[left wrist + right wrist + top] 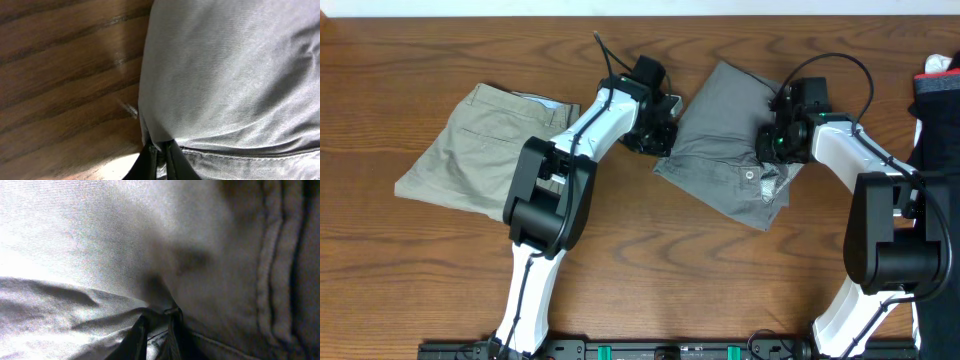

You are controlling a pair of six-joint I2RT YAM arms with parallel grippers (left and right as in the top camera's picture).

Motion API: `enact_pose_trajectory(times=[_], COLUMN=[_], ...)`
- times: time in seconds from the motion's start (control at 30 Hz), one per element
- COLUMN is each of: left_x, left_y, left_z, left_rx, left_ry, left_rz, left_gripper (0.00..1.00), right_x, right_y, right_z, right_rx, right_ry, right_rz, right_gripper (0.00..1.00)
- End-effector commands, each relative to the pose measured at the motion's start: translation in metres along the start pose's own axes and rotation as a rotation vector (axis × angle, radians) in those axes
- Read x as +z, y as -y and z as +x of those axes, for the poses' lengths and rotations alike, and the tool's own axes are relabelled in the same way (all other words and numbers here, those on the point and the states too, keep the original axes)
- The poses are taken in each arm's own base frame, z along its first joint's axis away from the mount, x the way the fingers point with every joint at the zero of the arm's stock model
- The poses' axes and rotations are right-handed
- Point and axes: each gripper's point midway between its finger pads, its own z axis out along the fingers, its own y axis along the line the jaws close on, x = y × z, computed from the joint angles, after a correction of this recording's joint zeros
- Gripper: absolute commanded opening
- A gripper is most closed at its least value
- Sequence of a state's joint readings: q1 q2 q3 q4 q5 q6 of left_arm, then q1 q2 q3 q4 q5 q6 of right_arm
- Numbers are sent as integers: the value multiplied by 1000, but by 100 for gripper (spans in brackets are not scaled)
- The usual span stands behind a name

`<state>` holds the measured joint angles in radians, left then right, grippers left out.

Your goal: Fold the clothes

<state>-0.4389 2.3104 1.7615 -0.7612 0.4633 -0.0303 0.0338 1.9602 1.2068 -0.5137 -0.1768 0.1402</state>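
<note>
The mid-grey trousers (pixel 725 130) lie folded at the table's middle right, button and waistband toward the front. My left gripper (pixel 660 128) is at their left edge, shut on the grey cloth (pixel 225 75), with its fingertips (pixel 159 150) pinching a fold. My right gripper (pixel 775 140) is at their right edge, part open on the same grey trousers (pixel 100 245), with cloth bunched between its fingers (pixel 157 322). The khaki-beige trousers (pixel 485 150) lie folded at the left, untouched.
Dark fabric and a red-and-white item (pixel 940 90) sit at the far right edge. Wooden table (pixel 650 270) runs along the front, and bare wood (pixel 60 75) shows to the left of the grey trousers.
</note>
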Motion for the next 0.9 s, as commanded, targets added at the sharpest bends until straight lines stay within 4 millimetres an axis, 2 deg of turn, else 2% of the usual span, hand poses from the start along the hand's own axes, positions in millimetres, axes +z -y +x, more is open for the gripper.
enact_pose_trajectory(times=[0.0,0.17,0.33,0.57,0.63,0.7,0.77,0.87], left_x=[23,18,17,17,17,17,15,5], left_y=[-26,-42,-45,-45,-45,-45,-44,-33], left_z=[29,25,25,25,25,24,21,16], left_rx=[-143,-266,-281,-281,-280,-278,-276,-266], left_ry=[-76,-53,-51,-50,-48,-45,-40,-31], left_rz=[-96,-127,-128,-127,-127,-125,-122,-84], left_gripper=[6,6,6,6,6,6,7,11], right_x=[9,-1,-19,-51,-52,-53,-57,-79], right_y=[25,72,103,160,158,141,114,69], right_z=[23,28,21,18,16,9,-2,-21], right_rx=[0,118,210,377,415,374,259,63], right_ry=[-75,-84,-47,26,38,56,95,199], right_rz=[122,266,221,244,163,29,-140,-399], right_gripper=[12,6,8,12,13,17,19,19])
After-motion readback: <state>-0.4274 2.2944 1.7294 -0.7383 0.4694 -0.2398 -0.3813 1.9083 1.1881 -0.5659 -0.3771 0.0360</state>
